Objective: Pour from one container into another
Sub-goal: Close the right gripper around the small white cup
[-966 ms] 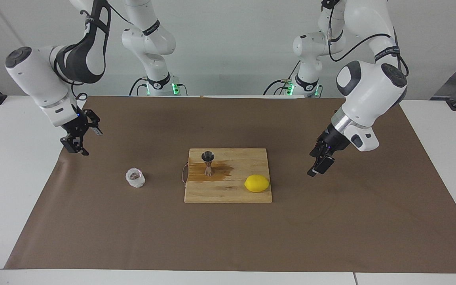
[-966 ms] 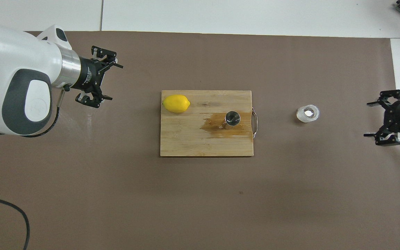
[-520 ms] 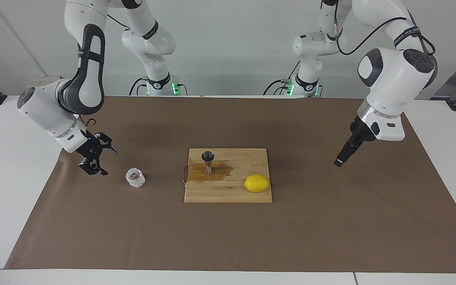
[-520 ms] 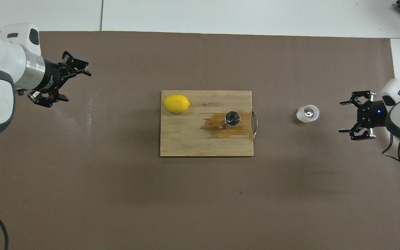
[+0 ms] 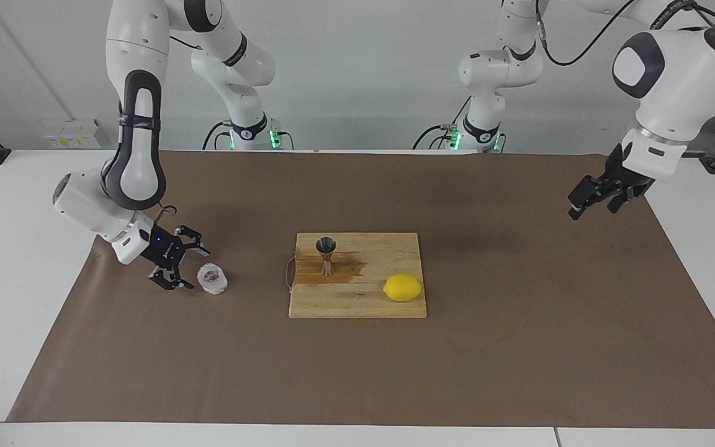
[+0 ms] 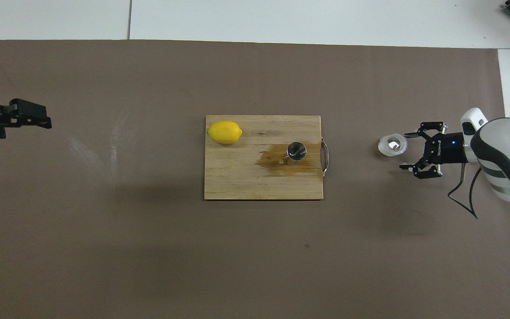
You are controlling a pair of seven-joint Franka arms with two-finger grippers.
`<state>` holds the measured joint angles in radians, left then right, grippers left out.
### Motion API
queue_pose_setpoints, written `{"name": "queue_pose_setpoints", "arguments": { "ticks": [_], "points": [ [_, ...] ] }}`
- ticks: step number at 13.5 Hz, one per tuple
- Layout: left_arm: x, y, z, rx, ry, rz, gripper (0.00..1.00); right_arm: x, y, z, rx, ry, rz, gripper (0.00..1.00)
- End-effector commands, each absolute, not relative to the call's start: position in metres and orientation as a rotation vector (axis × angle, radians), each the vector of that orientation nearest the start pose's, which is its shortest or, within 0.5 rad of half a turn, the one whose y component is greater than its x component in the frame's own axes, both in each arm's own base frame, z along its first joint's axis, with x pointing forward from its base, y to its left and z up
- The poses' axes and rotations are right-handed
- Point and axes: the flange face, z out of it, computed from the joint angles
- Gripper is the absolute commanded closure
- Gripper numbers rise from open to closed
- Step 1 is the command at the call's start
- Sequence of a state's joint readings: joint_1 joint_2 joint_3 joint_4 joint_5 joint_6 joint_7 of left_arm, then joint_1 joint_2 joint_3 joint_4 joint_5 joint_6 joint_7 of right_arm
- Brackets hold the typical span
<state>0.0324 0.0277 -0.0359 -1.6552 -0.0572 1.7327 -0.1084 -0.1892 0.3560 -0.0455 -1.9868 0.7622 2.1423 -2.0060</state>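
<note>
**Right gripper low beside the glass cup, jigger upright on the board**

The glass cup (image 5: 212, 279) stands upright on the brown paper (image 5: 519, 347), mouth up, toward the right arm's end of the table and well apart from the cutting board (image 5: 357, 298). The right gripper (image 5: 184, 269) sits low just beside the cup, on the side away from the board, with its fingers spread wide and pointing at the cup. One fingertip seems to reach the cup's rim in the overhead view, though contact cannot be confirmed; the cup is not between the fingers.

The steel jigger (image 5: 326, 254) stands on the cutting board with its long axis vertical, open cone up, near the board's metal handle (image 6: 326, 150). A dark wet stain (image 5: 345, 268) spreads over the wood around its foot. A lemon (image 5: 403, 287) lies on the same board, toward the left arm's end, its long axis running along the board's length.

The left gripper (image 5: 599, 197) hangs in the air over the paper's edge at the left arm's end; its fingers are parted wide.
</note>
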Motion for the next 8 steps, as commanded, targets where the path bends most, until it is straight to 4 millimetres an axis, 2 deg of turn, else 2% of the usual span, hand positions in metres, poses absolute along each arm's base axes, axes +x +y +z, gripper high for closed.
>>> {"name": "queue_pose_setpoints", "arguments": {
  "ticks": [1, 3, 5, 6, 8],
  "points": [
    [0.556, -0.011, 0.609, -3.134, -0.038, -0.005, 0.0, 0.591, -0.101, 0.272, -2.134, -1.571, -0.656, 0.0],
    [0.551, -0.014, 0.62, -3.118, -0.012, 0.03, 0.0, 0.597, -0.088, 0.264, -2.159, -1.575, -0.671, 0.0],
    [0.544, -0.01, 0.62, -3.127, -0.043, 0.038, 0.0, 0.595, -0.083, 0.258, -2.193, -1.591, -0.665, 0.0],
    [0.543, -0.01, 0.619, -3.127, -0.046, 0.042, 0.0, 0.597, -0.075, 0.258, -2.194, -1.607, -0.664, 0.0],
    [0.543, -0.011, 0.619, -3.127, -0.041, 0.04, 0.0, 0.595, -0.071, 0.255, -2.192, -1.616, -0.658, 0.0]
  ]
}}
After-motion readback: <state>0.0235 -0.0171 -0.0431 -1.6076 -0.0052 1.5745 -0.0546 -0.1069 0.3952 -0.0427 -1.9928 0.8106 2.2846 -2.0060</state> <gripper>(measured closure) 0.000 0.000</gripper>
